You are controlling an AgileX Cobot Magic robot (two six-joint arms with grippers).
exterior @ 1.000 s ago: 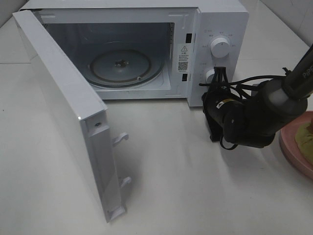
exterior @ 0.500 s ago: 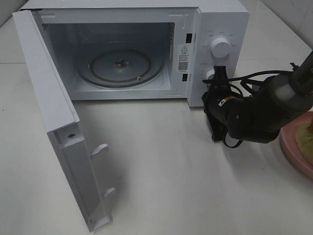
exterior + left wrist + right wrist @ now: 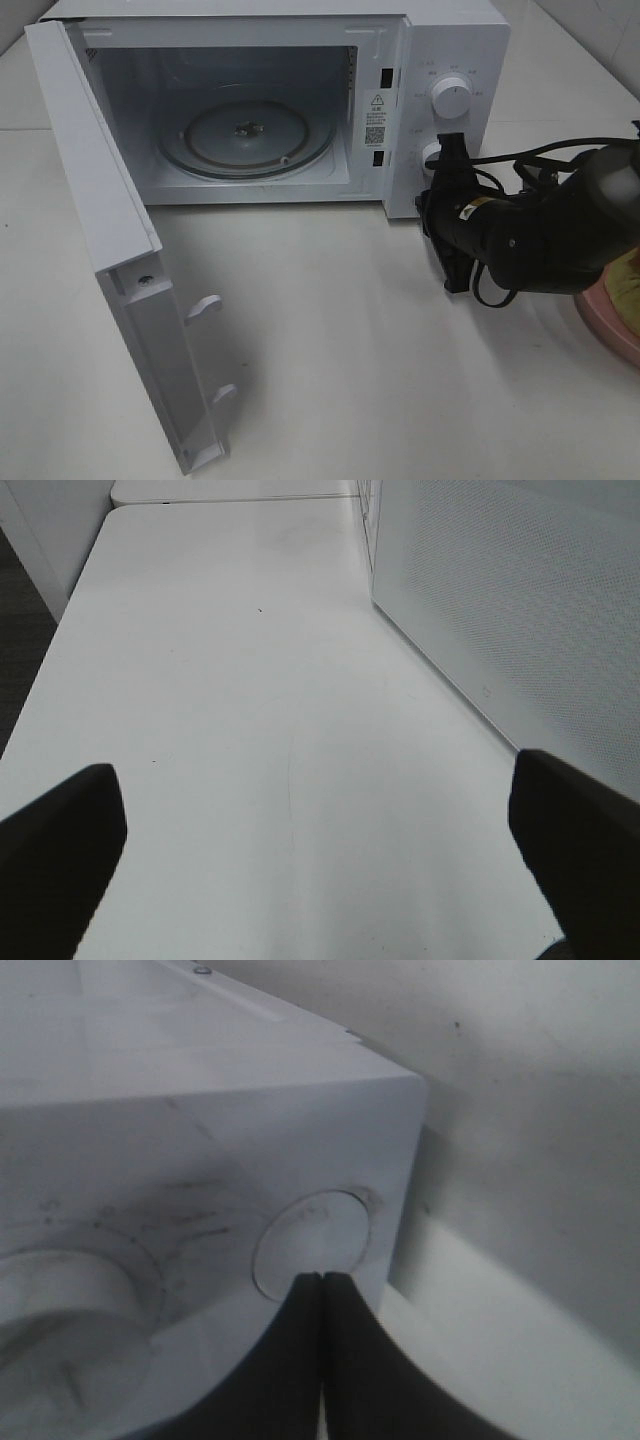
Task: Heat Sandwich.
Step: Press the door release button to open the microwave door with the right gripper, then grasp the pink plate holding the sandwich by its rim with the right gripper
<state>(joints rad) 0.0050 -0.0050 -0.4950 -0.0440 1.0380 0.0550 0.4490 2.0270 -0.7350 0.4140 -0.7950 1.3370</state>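
Swung wider since a second ago: microwave door [image 3: 110,250]. Shifted slightly too: right claw [image 3: 453,142], tips pressed together at lower knob [image 3: 430,153], contact unclear. Seeing left claw [image 3: 320,855] spread wide over bare white table [image 3: 350,350]. Plenty of room left of right claw, before oven cavity [image 3: 250,75]. Spotted sandwich [image 3: 630,268] behind right claw on pink plate [image 3: 608,325], mostly hidden; long axis unreadable.

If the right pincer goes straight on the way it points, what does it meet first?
Probably the round button low on the microwave's front: the shut right pincer aims straight at it, and may already touch it.
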